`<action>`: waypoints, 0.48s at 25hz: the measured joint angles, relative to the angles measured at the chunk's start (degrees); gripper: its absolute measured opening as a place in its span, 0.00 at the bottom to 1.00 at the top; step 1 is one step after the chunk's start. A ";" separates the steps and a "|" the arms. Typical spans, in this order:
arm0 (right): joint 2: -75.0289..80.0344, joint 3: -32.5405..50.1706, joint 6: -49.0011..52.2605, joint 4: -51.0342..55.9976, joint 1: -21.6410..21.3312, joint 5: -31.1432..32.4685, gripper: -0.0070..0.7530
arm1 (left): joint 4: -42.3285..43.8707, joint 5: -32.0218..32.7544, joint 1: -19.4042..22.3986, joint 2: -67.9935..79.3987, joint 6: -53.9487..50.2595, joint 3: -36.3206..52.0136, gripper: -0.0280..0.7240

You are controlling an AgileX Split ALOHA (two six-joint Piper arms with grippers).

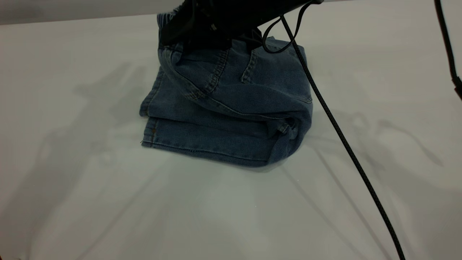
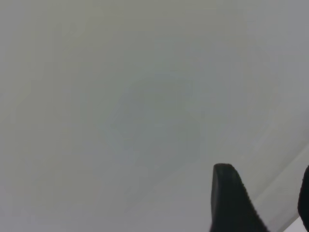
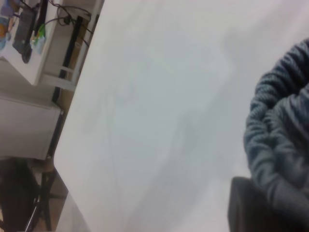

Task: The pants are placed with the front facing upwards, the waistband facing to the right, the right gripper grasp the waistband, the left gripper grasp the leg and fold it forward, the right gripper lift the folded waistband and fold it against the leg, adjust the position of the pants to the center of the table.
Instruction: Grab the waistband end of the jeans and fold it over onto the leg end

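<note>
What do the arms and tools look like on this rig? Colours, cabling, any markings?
The right tool has a matte black housing with no visible markings. A thick black braided cable runs off it, and there is also a thin black looped cable. Its finger is dark and blocky with a rounded corner. The left tool has flat black fingers with rounded tips.

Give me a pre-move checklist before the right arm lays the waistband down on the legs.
1. Right gripper shut on the waistband: ok, ruched denim sits against its finger.
2. Pants already folded lengthwise, hems stacked: ok.
3. Left gripper clear of the cloth: ok, only bare table under it.
4. Cable clear of the pants: not ok, it crosses their right edge.
5. Pants centred: cannot tell.
</note>
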 joint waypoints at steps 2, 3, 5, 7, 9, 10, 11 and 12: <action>0.24 0.00 0.00 -0.03 0.00 -0.11 0.26 | 0.00 -0.06 0.00 0.00 0.00 0.00 0.46; 0.24 0.00 -0.26 -0.03 0.00 -0.11 0.32 | 0.00 -0.06 0.00 0.00 0.00 0.00 0.46; 0.24 -0.06 -0.82 -0.03 0.00 0.26 0.48 | 0.00 -0.06 0.00 0.00 0.00 0.00 0.46; 0.24 -0.33 -0.82 -0.09 0.00 0.88 0.61 | 0.00 -0.10 0.00 0.00 0.00 0.00 0.46; 0.24 -1.38 -0.17 -0.15 -0.49 2.90 0.71 | 0.00 -0.13 0.00 0.00 0.00 0.00 0.46; 0.24 -1.94 1.04 -0.10 -0.54 3.75 0.74 | 0.00 -0.20 0.00 0.00 0.00 0.00 0.46; 0.24 -2.61 2.55 -0.04 -0.60 4.49 0.75 | 0.00 -0.42 0.00 0.00 0.00 0.00 0.46; 0.24 -3.33 4.27 -0.10 -0.60 5.16 0.75 | 0.00 -0.61 0.00 0.00 0.00 0.00 0.46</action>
